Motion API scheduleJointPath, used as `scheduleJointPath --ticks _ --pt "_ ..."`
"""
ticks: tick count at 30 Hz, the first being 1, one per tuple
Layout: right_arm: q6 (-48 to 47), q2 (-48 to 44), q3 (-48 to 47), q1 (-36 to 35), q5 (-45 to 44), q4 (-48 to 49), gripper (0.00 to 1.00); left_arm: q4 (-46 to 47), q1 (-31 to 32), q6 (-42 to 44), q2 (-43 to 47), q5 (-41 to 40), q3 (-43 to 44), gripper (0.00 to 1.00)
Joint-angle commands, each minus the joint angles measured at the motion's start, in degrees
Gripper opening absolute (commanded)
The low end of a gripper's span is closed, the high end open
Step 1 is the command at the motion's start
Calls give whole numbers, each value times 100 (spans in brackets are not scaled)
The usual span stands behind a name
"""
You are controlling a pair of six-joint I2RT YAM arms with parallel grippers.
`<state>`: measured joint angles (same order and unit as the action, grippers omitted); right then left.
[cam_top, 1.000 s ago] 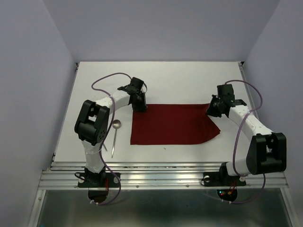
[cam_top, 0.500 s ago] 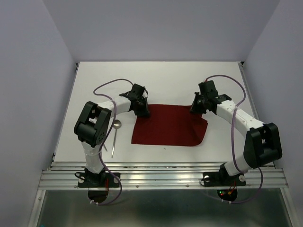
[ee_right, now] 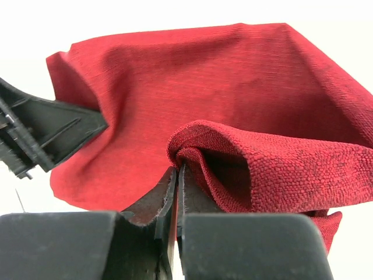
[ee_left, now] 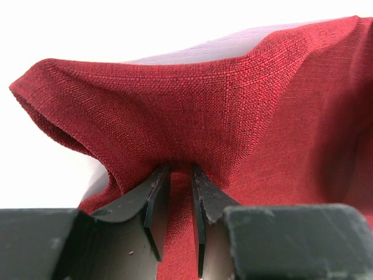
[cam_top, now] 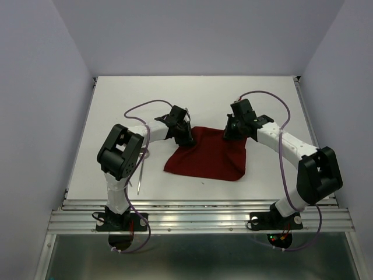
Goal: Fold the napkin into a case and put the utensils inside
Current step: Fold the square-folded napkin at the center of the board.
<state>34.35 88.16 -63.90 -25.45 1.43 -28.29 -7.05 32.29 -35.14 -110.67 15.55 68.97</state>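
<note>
We see a flat white table (cam_top: 204,93) filling the middle of the top view. On it, just below the centre of the frame, lies the plain dark red woven cloth napkin (cam_top: 207,162), bunched into a rough trapezoid that is narrower along its upper edge.

The black left gripper (cam_top: 185,136) sits at the napkin's upper-left corner. In its wrist view its fingers (ee_left: 152,201) stand slightly apart, with a raised fold of the napkin pinched between them.

The black right gripper (cam_top: 232,130) is at the napkin's upper-right corner. In its wrist view its fingers (ee_right: 166,198) are pressed tight on a rolled-over edge of the cloth.

Slim silver metal cutlery (cam_top: 140,178) lies on the table to the lower left of the napkin. It is apart from the napkin and partly hidden by the left arm.
</note>
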Motion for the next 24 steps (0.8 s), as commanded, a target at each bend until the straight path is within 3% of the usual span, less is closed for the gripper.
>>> scheduleJointPath --ticks 1,11,24 --pt "116 52 -334 -240 -108 201 1 -674 -12 156 256 -675 117 32" --pt "116 245 -694 -530 -108 166 1 -1053 -373 437 758 -1493 -181 32" --pt "54 439 -1011 -654 -291 96 1 -781 -364 429 626 -1424 -665 32"
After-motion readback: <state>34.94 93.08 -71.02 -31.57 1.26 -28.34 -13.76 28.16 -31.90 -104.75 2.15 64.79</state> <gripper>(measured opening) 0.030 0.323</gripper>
